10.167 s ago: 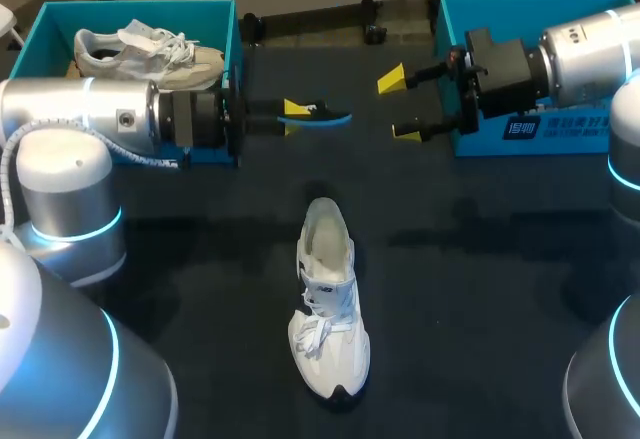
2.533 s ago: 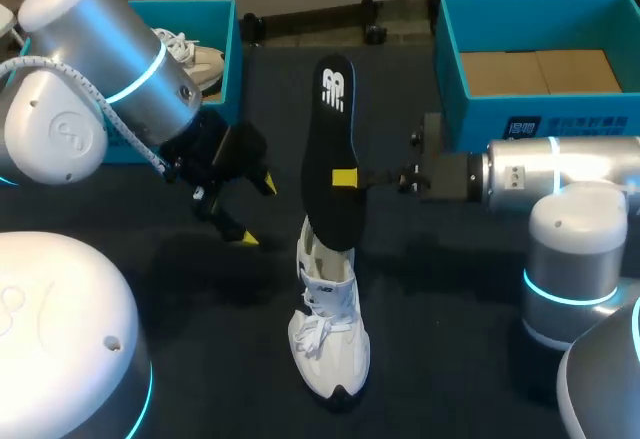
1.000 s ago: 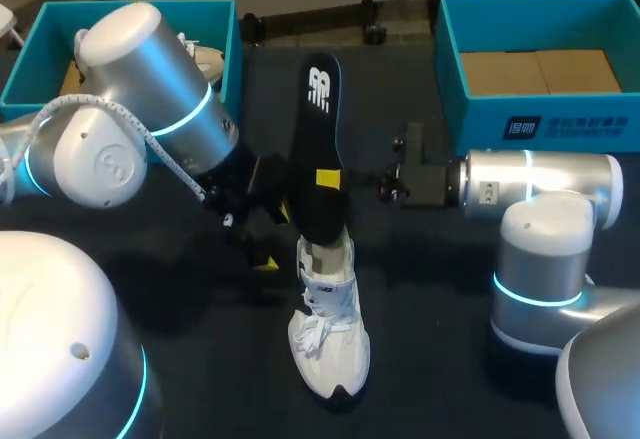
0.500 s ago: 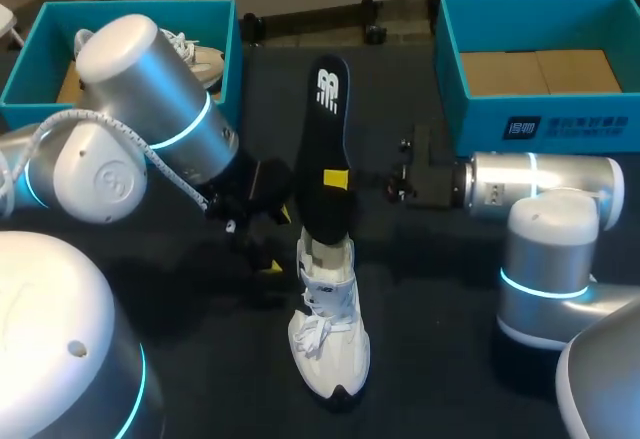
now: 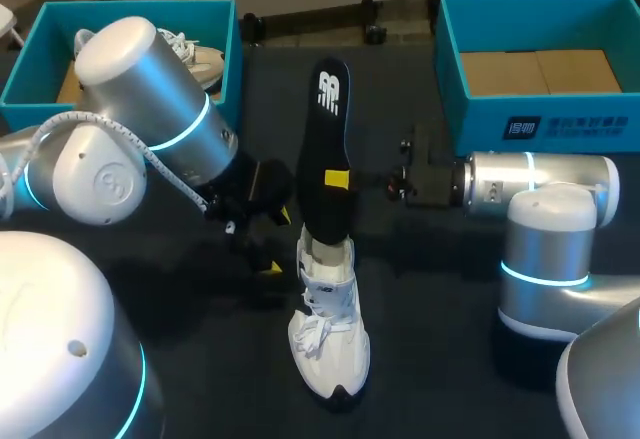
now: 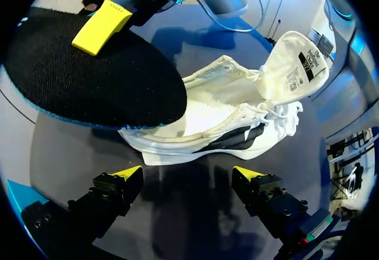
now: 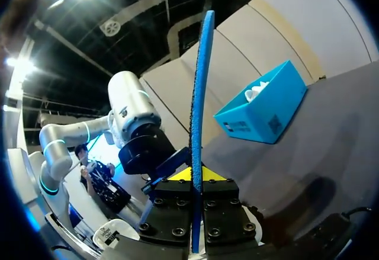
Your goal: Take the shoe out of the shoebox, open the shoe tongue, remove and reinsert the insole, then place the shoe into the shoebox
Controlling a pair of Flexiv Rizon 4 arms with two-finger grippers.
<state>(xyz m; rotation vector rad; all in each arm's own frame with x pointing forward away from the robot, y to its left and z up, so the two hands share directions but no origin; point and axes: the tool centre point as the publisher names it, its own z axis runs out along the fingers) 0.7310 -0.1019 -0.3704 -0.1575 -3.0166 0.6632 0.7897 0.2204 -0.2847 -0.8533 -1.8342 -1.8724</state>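
Right tool (image 5: pixel 338 179) is pinching the thin black insole (image 5: pixel 325 149) at mid-length, lower end dipping into the white sneaker (image 5: pixel 328 309) on the worktop (image 5: pixel 230 379); left tool (image 6: pixel 186 177) is hanging open beside the sneaker's heel; the insole is looking light and floppy, likely buckling unless gripped lower.

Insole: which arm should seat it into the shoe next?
Probably right. The right gripper is shut on the insole, whose end sits at the opening of the shoe; the left gripper is open beside it, empty.

Insole (image 6: pixel 95 82) in the right gripper (image 7: pixel 195 176) standing over the shoe (image 6: pixel 237 112) heel opening just ahead of the left gripper (image 6: pixel 188 173), shoe's side facing its parted fingers, table (image 6: pixel 183 206) showing between them
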